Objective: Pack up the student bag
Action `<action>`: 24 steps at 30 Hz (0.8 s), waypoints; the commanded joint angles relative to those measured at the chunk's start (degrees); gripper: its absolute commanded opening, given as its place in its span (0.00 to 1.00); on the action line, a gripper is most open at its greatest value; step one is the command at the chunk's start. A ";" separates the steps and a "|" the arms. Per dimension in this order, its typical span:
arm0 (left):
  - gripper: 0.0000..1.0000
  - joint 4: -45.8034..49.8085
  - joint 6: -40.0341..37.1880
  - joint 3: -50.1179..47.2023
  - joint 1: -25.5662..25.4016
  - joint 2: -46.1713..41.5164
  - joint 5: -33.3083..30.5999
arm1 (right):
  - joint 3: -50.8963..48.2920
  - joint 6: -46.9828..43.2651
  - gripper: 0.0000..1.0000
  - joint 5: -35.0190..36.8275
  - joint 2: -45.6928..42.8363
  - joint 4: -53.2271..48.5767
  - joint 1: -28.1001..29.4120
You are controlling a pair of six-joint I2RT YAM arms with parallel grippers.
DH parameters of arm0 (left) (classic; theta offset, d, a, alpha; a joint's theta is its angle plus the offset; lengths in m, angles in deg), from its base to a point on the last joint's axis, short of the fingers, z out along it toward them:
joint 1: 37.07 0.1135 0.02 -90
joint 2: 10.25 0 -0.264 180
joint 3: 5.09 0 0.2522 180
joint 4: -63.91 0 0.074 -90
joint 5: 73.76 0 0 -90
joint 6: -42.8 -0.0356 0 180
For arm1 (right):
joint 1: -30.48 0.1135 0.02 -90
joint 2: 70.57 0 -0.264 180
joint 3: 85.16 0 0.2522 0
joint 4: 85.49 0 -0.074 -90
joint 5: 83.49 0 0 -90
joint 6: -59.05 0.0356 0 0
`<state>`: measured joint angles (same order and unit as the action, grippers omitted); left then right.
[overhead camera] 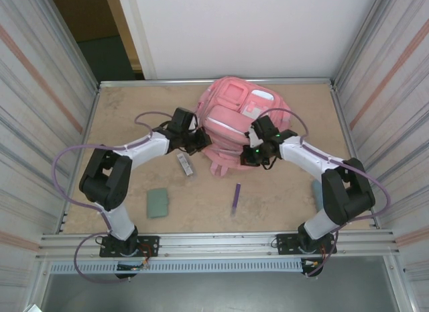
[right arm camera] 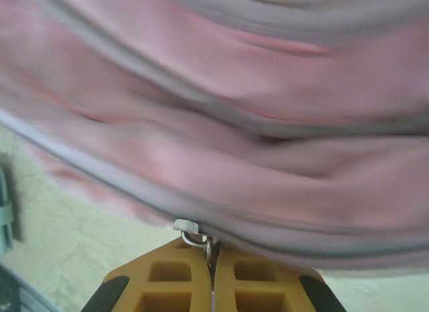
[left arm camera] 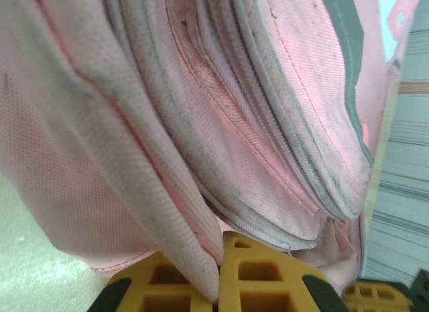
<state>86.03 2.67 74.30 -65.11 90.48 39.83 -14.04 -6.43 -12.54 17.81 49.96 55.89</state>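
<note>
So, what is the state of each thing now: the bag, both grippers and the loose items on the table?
student bag: lying on the table, front pockets up
left gripper: shut on a fold of the student bag
right gripper: shut on the zip pull
purple pen: lying flat, not held
green pad: lying flat, not held

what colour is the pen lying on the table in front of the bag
Purple. The pen shows best in the top view.
</note>
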 commanded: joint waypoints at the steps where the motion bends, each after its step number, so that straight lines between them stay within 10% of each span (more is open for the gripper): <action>1: 0.00 -0.19 -7.28 2.40 3.93 0.25 3.38 | -3.24 -1.99 0.00 5.75 -2.17 -9.19 -5.72; 24: 0.00 10.57 -24.07 2.11 4.92 -1.23 12.40 | 9.53 -3.02 0.00 18.16 19.70 -3.02 -25.27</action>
<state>92.35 -15.43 76.07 -61.19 92.51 50.39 -5.25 -9.01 -3.91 35.27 46.14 34.29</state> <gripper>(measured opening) 0.052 0.049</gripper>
